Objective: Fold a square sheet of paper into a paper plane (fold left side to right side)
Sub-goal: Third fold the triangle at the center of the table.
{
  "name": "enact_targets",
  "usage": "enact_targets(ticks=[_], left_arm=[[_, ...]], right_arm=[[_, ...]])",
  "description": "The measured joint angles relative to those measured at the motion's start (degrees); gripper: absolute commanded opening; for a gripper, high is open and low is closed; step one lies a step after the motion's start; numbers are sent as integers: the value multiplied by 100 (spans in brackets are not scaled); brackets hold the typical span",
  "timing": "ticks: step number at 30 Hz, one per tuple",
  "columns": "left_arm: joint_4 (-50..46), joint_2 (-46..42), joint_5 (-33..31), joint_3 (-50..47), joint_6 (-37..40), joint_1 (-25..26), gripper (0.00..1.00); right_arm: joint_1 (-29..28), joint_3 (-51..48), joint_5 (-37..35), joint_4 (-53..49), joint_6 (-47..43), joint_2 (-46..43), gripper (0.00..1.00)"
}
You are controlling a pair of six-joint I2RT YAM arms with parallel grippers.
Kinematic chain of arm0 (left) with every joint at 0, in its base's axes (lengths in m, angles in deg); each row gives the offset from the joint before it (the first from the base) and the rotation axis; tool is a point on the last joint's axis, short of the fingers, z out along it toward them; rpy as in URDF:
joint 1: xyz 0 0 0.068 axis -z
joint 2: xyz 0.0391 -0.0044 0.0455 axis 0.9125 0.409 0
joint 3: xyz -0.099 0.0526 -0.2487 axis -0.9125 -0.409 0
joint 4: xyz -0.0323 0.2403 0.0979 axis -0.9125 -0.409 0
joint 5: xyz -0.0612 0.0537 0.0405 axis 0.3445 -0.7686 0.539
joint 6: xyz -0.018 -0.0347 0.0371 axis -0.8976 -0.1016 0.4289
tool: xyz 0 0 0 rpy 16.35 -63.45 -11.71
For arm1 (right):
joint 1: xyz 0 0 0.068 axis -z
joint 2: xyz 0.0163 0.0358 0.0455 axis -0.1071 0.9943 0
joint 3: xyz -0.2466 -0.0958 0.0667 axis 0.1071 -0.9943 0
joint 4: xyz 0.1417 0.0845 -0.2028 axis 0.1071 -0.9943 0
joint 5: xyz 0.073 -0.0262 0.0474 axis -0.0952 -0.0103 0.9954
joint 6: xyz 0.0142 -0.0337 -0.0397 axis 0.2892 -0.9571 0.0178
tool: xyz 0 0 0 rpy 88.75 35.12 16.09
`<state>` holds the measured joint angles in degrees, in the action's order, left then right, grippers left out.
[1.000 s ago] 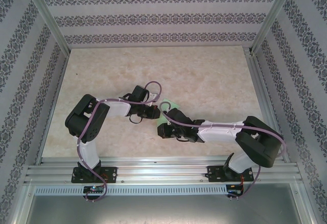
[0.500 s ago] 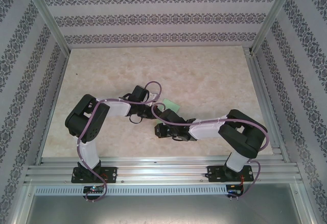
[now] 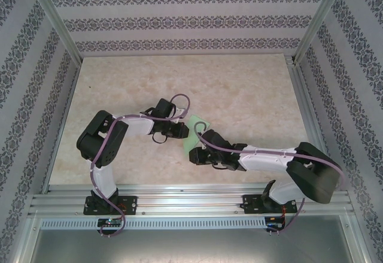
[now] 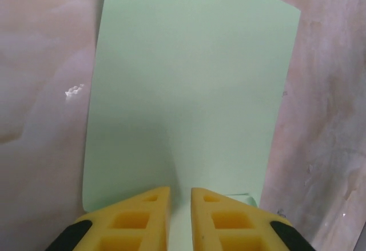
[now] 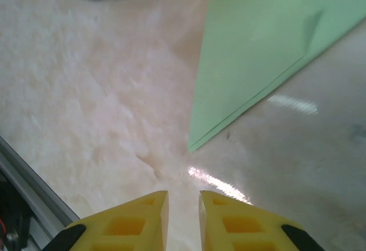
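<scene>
Thin mint-green sheet of paper (image 3: pixel 196 132) (image 4: pixel 189 91) (image 5: pixel 257 51) lying flat mid-way on the pale marble table (image 3: pixel 239 95), left gripper (image 4: pixel 180 191) a little apart over its near edge, right gripper (image 5: pixel 183 194) a little apart over bare table just beside its corner, holding nothing.

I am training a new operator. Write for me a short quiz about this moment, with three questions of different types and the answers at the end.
1. True or false: the right pincer grips the green paper.
2. Choose one: in the top view the green paper lies (A) near the middle of the table, (B) at its far left corner, (C) at its far right corner.
3. Fill the gap: the fingers of the left pincer are coloured ______.
Key: 1 false, since its fingers stand apart from the paper, over bare table; 2 A; 3 yellow.
</scene>
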<state>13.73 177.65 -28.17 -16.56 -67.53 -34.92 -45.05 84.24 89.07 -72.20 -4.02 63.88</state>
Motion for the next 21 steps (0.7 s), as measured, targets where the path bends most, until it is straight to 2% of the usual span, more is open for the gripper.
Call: enact_targets(ticks=[6, 8, 15, 21], left_arm=[[-599, -573, -90, 435, 76, -55, 34], [-691, -925, -94, 514, 74, -140, 34], [-667, -1864, -149, 111, -46, -382, 22], [-459, -1834, -109, -852, -409, -382, 18]], right_arm=[[1047, 0, 160, -144, -293, -551, 23], [1268, 9, 249, -146, -348, -520, 22], [1292, 481, 448, -146, -455, 20, 27], [992, 1060, 494, -136, -498, 710, 25]])
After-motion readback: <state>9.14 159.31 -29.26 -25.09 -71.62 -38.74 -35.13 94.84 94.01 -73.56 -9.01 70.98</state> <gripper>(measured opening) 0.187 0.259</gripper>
